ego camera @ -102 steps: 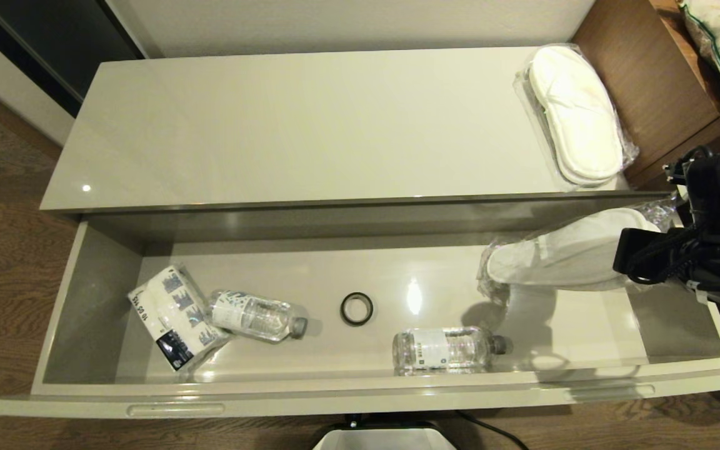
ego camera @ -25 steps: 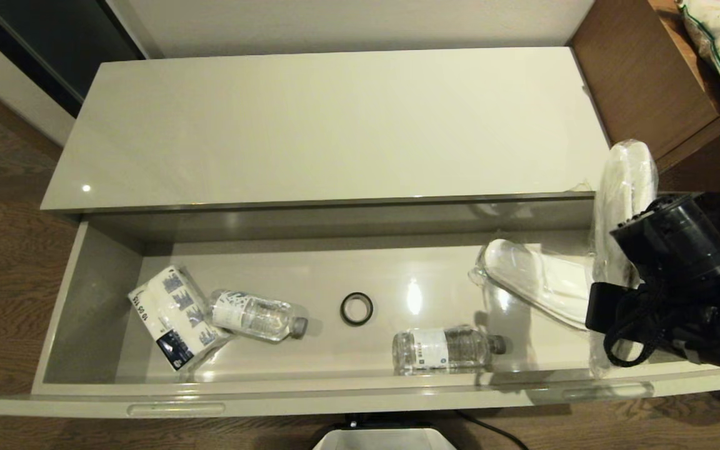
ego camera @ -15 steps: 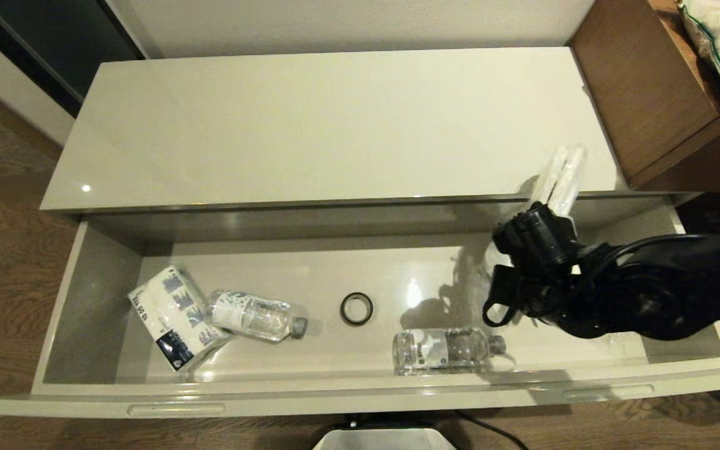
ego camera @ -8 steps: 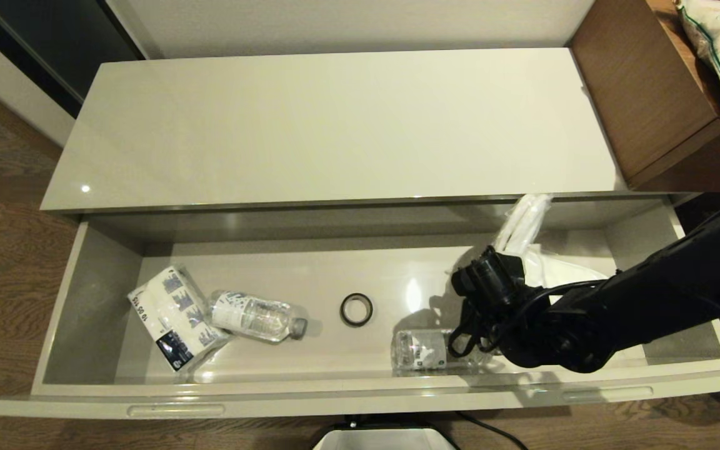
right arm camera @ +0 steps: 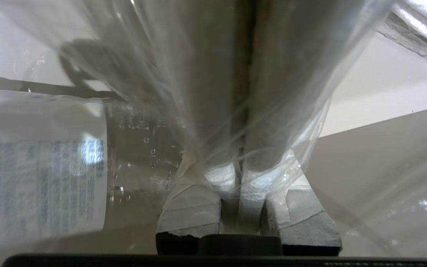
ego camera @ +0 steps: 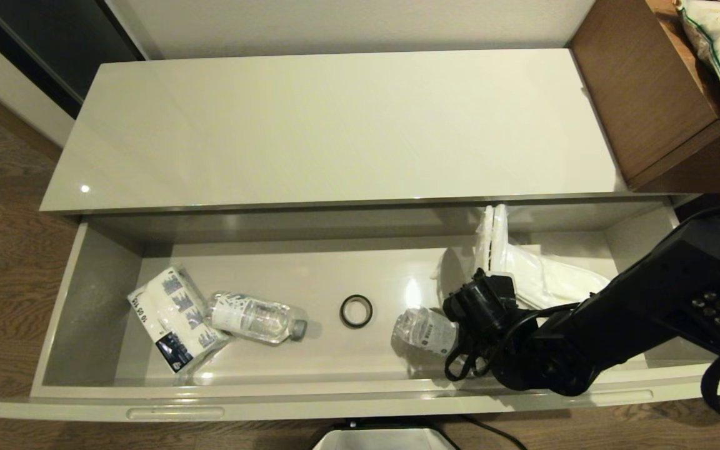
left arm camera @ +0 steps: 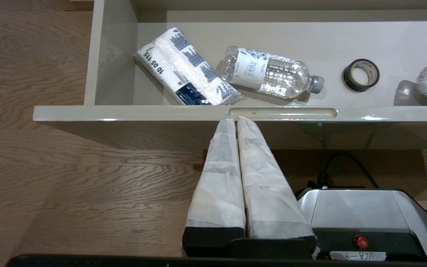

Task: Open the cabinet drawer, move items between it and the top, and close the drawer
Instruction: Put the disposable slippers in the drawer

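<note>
A: Head view?
B: Cabinet drawer [ego camera: 85, 294] pulled out; the top [ego camera: 335, 125] bare. Right gripper [ego camera: 482, 284] inside the drawer's right part, holding a bagged slipper [ego camera: 491, 234] on edge beside the second slipper [ego camera: 554, 281], bottle [ego camera: 425, 328] touching.

A: Left wrist?
B: Left gripper [left arm camera: 235, 120], fingers together, empty, before the drawer front.

A: Right wrist?
B: Fingers [right arm camera: 189, 207] pinched on the plastic bag [right arm camera: 235, 92].
</note>
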Robot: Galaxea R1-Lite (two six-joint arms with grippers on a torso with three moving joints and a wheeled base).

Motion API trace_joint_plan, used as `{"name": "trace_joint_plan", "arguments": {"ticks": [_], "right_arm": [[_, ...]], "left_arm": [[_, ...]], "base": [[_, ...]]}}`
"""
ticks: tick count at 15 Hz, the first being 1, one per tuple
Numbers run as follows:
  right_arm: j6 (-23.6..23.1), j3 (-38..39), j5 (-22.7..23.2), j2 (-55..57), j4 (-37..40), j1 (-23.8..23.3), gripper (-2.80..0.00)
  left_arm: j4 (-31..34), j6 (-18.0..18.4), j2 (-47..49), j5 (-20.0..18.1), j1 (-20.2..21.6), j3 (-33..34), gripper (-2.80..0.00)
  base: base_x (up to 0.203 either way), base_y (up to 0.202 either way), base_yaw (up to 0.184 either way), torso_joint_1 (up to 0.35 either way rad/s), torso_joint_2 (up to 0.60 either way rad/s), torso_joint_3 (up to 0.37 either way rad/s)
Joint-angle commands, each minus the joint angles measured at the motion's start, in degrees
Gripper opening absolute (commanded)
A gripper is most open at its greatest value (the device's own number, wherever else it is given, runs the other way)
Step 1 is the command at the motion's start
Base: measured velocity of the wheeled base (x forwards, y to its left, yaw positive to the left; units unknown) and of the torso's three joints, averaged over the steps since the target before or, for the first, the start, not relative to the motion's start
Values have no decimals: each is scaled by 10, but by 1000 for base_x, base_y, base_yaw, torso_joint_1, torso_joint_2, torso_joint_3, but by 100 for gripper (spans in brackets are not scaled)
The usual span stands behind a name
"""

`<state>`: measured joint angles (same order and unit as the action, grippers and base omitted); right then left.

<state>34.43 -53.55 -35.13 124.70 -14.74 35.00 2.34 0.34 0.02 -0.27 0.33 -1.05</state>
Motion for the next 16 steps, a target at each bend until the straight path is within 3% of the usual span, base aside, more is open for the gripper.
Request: {"name": "trace_joint_plan", "arguments": {"ticks": [1,2,8,11,16], "right_arm": [[0,5,-1,15,3,2,-280],[2,4,-3,13,3,2,0],[-11,4,3,-108,20,1,0],[-18,37,20,-167,79,30,0],[33,56,10,-171,103,17,0]], "left_arm": [[0,-1,0,0,0,0,-280],[0,-1,0,0,0,0,-280],[0,0,0,0,0,0,-280],[-1,0,0,0,0,0,-280],[0,0,0,0,0,0,-280]], "base": [[0,0,0,0,0,0],[0,0,0,0,0,0],[0,0,0,0,0,0],[0,0,0,0,0,0],[0,0,0,0,0,0]]}}
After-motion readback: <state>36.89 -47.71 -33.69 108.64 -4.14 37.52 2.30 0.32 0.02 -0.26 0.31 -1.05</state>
